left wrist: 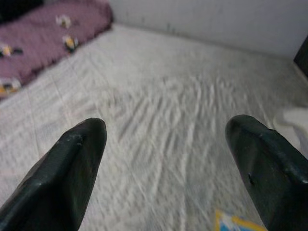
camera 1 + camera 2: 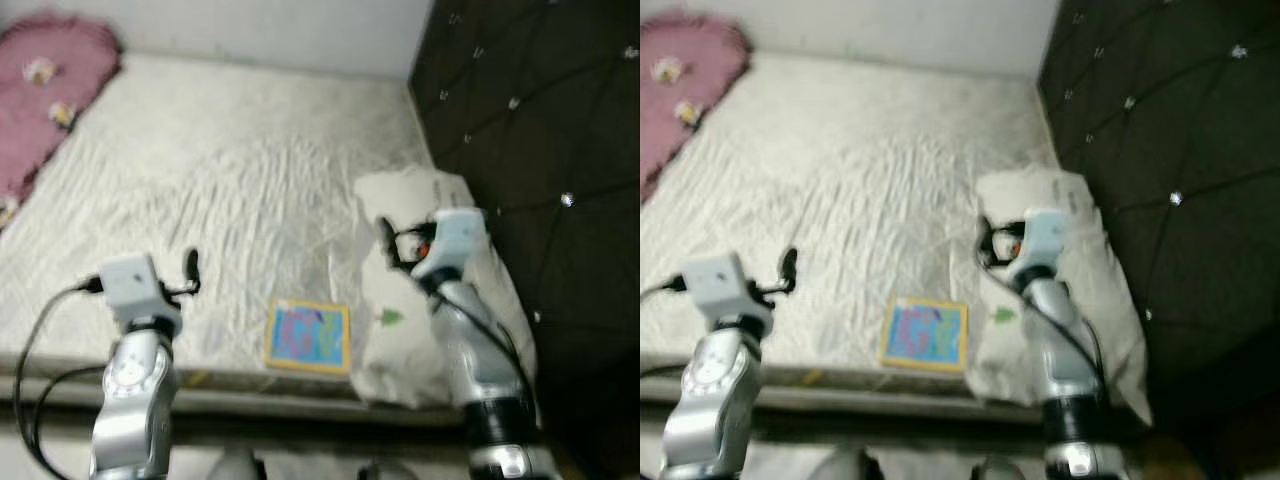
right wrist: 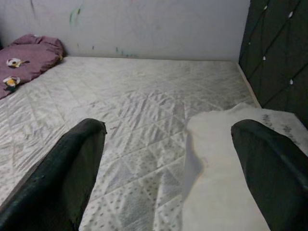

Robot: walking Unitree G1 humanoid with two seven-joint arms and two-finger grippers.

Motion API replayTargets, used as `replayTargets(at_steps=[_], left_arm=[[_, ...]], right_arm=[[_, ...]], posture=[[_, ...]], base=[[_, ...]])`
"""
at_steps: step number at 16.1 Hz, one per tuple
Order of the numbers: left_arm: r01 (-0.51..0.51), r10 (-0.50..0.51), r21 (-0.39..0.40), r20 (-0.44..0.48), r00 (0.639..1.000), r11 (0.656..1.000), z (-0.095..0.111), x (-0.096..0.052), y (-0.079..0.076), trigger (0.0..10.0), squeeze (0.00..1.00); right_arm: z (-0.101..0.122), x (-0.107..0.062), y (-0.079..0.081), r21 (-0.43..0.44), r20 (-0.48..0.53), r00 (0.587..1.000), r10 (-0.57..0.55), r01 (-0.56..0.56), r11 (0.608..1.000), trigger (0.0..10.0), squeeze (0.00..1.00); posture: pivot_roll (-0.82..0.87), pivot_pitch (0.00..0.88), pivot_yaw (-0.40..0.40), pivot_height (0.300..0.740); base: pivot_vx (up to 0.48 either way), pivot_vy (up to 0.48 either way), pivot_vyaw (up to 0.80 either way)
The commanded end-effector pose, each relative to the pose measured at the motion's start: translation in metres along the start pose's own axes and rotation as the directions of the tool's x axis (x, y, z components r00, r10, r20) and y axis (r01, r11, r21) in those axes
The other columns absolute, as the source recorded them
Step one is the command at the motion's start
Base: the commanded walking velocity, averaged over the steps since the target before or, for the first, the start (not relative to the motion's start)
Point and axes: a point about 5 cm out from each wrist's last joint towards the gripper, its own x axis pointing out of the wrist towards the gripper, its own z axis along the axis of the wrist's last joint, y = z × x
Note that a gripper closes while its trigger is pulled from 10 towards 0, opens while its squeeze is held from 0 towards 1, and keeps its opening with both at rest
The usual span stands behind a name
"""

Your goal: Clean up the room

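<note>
Both pairs of black fingers stand spread apart with nothing between them: in the left wrist view the two fingertips [image 1: 72, 159] frame bare quilted mattress, and in the right wrist view the fingertips [image 3: 79, 159] frame mattress on one side and the white pillow on the other. Taking the mattress [image 2: 230, 170] as the landmark, the left gripper [image 2: 190, 268] hovers over its near edge on the robot's left, released and touching nothing, while the right gripper [image 2: 388, 240] hangs above the pillow [image 2: 400, 330] at the mattress's near right corner, also released. That pillow is white, crumpled, with a small green mark on its cover, and it lies lengthwise against the dark tufted headboard [image 2: 540, 130] that runs along the mattress's right side. Just beside the pillow, toward the robot's left and close to the mattress's near edge, lies a flat yellow-bordered picture book [image 2: 308, 337] with a blue and pink cover, resting flat on the sheet between the two arms. At the mattress's far left corner sits a pink blanket [image 2: 45, 90] with small white and yellow patterns, well apart from both grippers. A pale wall [image 2: 270, 30] closes the mattress's far side. Head views are blurred.
</note>
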Motion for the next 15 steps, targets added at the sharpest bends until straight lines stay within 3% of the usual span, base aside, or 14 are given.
replayTargets(at_steps=[1,12,15], left_arm=[[0.049,-0.049,-0.023,-0.011,0.999,0.999,-0.0038,-0.0038,-0.0088,10.0,0.0],[0.085,-0.085,-0.061,0.008,0.996,0.995,-0.0002,-0.0014,-0.0124,10.0,0.0],[0.076,-0.077,-0.054,-0.007,0.997,0.996,-0.0025,-0.0014,-0.0091,10.0,0.0]], right_arm=[[0.0022,-0.0021,-0.0114,-0.009,-0.004,0.999,-0.034,0.034,0.999,10.0,0.0],[-0.0012,-0.0036,-0.0119,-0.021,-0.028,0.999,-0.031,0.03,0.999,10.0,0.0],[-0.0016,-0.0039,-0.0105,-0.023,-0.032,0.999,-0.019,0.019,1.0,10.0,0.0]], posture=[[-0.01,0.0,-0.038,0.74],[-0.02,0.0,-0.033,0.74],[-0.02,0.0,-0.033,0.74]], base=[[0.0,0.0,0.0],[0.0,0.469,-0.8],[0.0,0.472,0.0]])
